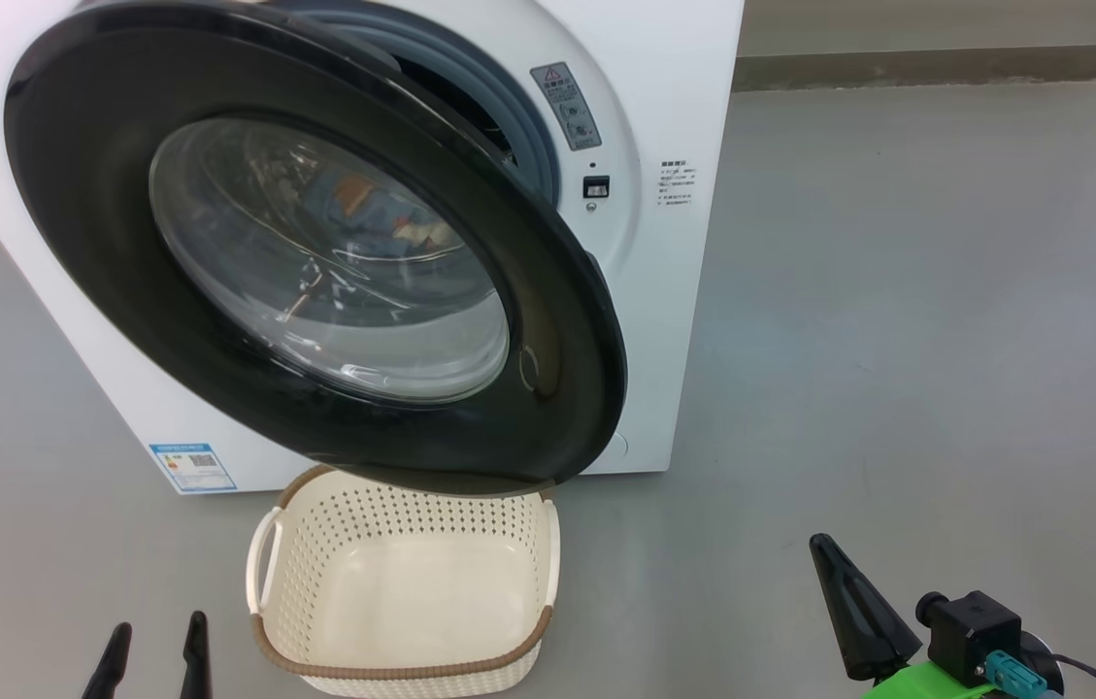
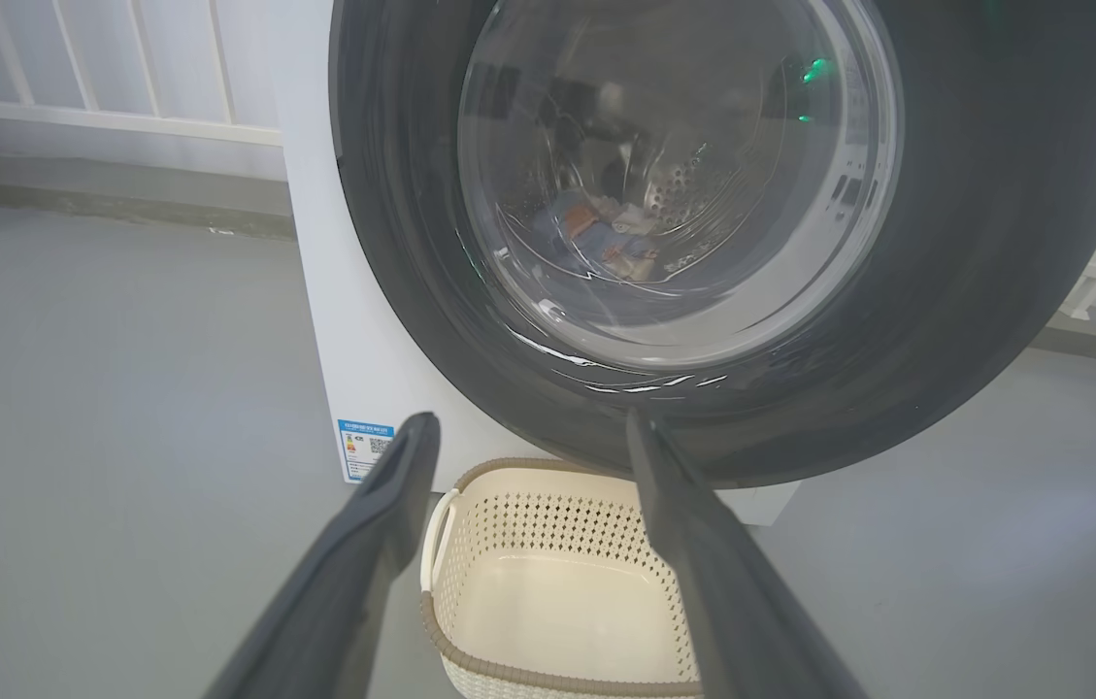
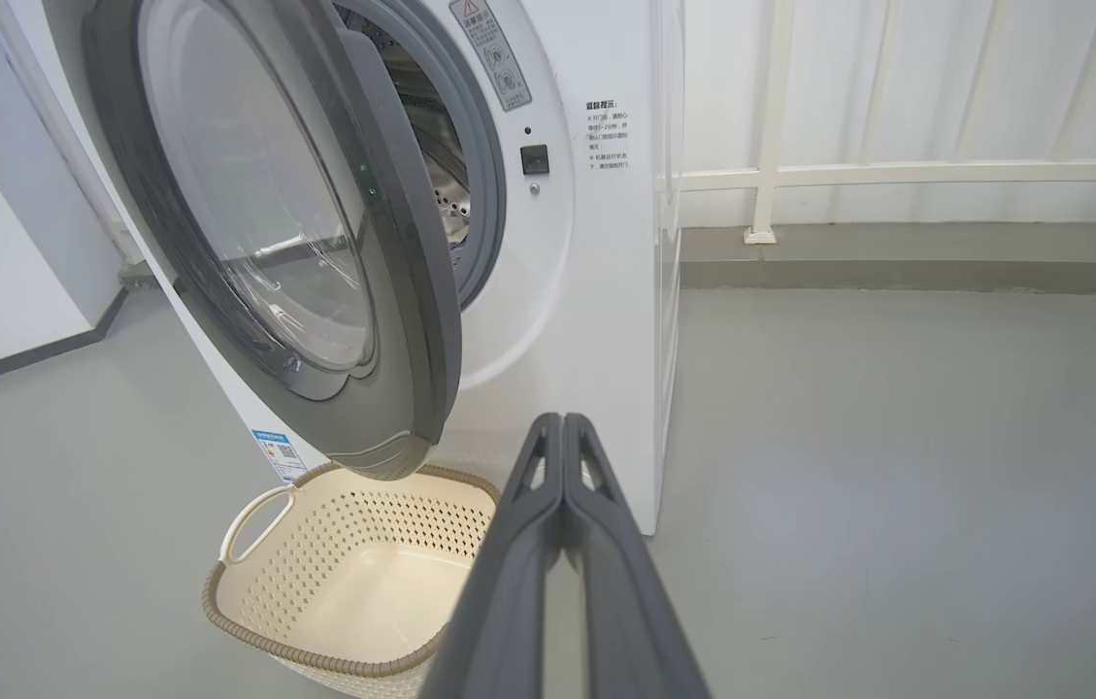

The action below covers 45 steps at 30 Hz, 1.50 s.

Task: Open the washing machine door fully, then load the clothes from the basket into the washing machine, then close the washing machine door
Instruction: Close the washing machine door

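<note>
Door check, from my own jaws. My left gripper (image 1: 159, 641) sits low at the left of the head view, jaws released and spread wide, nothing between them; along its two fingers I look straight at the washing machine door (image 1: 329, 262). My right gripper (image 3: 563, 427) is clenched, both long fingers pressed flat together tip to tip, gripping nothing, hanging over bare grey floor (image 1: 897, 340) to the right of the washing machine (image 1: 674, 87) and well apart from it. The door is not latched: it stands swung out on its left side, and past its free right edge the grey gasket (image 1: 528, 126) and a slice of the steel drum (image 3: 446, 194) show. The black rim is glossy and the clear bowl sinks away from me. Through that glass I make out the clothes (image 2: 596, 233), a small blue bundle with orange patches, lying low inside the drum. The basket (image 1: 412, 515) stands on the floor just in front of the machine, its far brown rim tucked beneath the door's lower edge, its plain cream bottom showing, one handle toward my left. A blue label (image 1: 193, 468) sits on the machine's lower left corner, near the basket. A white railing (image 3: 897, 175) runs behind, beyond the machine's right side.
</note>
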### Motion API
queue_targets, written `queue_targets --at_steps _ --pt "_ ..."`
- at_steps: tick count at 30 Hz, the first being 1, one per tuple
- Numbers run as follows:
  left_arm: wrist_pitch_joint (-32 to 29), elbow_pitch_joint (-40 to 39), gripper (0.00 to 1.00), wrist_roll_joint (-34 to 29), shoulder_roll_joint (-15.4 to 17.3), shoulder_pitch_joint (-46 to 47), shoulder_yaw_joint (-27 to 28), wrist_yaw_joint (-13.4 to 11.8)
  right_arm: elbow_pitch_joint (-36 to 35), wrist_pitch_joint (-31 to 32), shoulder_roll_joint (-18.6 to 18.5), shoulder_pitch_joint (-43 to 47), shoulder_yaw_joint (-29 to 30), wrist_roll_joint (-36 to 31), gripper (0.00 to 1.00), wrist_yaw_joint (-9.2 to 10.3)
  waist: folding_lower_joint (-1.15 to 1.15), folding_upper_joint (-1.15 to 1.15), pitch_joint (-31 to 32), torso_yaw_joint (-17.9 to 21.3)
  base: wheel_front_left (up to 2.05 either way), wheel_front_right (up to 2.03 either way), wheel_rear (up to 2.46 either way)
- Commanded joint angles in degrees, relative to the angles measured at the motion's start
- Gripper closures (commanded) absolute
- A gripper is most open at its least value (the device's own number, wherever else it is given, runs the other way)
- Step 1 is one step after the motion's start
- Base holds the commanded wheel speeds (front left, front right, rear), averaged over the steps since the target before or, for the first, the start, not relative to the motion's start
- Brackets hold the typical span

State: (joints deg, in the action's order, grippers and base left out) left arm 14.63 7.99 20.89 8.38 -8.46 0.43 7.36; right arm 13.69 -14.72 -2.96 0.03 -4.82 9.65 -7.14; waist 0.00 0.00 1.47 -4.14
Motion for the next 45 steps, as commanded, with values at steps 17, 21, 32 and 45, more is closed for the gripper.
queue_targets --at_steps 17,21,32,45 --pt "0.37 -1.01 0.00 -1.00 0.76 1.34 2.20 0.13 -6.20 -0.28 -0.07 -8.13 -3.97 -0.39 1.00 -0.35 0.00 0.00 -0.62 -0.49 0.00 0.00 0.00" --pt "0.37 -0.94 0.00 -1.08 0.55 1.54 2.21 0.13 -9.01 -0.28 -0.22 -12.05 -5.15 0.12 1.00 -0.35 0.00 0.00 -0.67 -0.86 0.00 0.00 0.00" --pt "0.37 -0.88 0.00 -0.99 -0.24 1.99 1.88 0.13 -13.19 -0.28 -0.29 -21.78 -11.91 2.12 1.00 -0.35 0.00 0.00 -0.93 -2.73 0.00 0.00 0.00" --pt "0.37 -1.13 0.00 0.43 -0.50 4.66 -1.20 0.13 1.77 -0.28 -0.11 -28.70 -16.89 3.67 1.00 -0.35 0.00 0.00 -5.28 -7.50 0.00 0.00 0.00"
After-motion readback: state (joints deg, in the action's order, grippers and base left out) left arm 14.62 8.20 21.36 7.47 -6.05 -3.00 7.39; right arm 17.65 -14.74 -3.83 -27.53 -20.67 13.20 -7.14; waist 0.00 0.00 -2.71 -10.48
